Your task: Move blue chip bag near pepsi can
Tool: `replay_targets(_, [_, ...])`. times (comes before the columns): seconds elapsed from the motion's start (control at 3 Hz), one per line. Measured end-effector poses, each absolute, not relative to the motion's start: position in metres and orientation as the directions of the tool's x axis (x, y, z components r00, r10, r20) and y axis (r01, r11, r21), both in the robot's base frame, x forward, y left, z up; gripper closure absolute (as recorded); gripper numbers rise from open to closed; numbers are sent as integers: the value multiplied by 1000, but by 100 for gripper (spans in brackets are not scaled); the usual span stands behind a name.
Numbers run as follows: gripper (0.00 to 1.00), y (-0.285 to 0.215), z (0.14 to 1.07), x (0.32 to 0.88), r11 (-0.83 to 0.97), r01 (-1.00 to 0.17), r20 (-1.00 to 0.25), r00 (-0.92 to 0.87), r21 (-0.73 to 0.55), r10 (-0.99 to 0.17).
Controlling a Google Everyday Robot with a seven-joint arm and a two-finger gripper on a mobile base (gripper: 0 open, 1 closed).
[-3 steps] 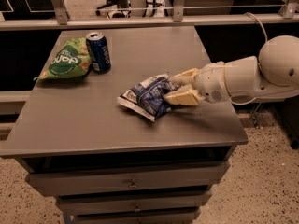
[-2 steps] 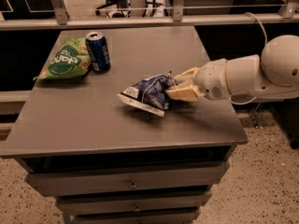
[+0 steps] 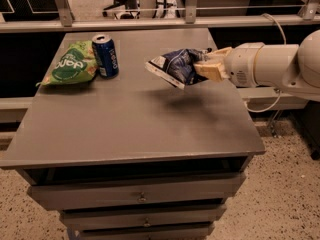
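The blue chip bag point(image 3: 176, 66), crinkly navy with white print, hangs in the air above the right half of the grey table point(image 3: 135, 119). My gripper point(image 3: 207, 64) comes in from the right and is shut on the bag's right end. The bag's shadow lies on the table below it. The pepsi can point(image 3: 106, 55) stands upright at the back left of the table, well to the left of the bag.
A green chip bag point(image 3: 70, 65) lies just left of the can, touching or almost touching it. The table has drawers point(image 3: 142, 196) below its front edge. A rail and ledge point(image 3: 150, 21) run behind the table. My white arm point(image 3: 272, 66) reaches over the right edge.
The gripper has lifted the blue chip bag off the table; the bag is now clear of the surface and higher in the view.
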State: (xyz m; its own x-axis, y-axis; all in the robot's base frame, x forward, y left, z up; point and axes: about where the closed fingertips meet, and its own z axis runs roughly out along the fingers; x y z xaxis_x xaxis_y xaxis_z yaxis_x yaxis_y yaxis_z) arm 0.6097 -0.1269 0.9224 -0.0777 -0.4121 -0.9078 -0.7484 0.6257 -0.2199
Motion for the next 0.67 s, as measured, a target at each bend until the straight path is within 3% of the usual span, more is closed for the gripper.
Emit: replay_targets(0.67, [100, -107, 926, 649, 643, -716, -898, -52, -272, -437])
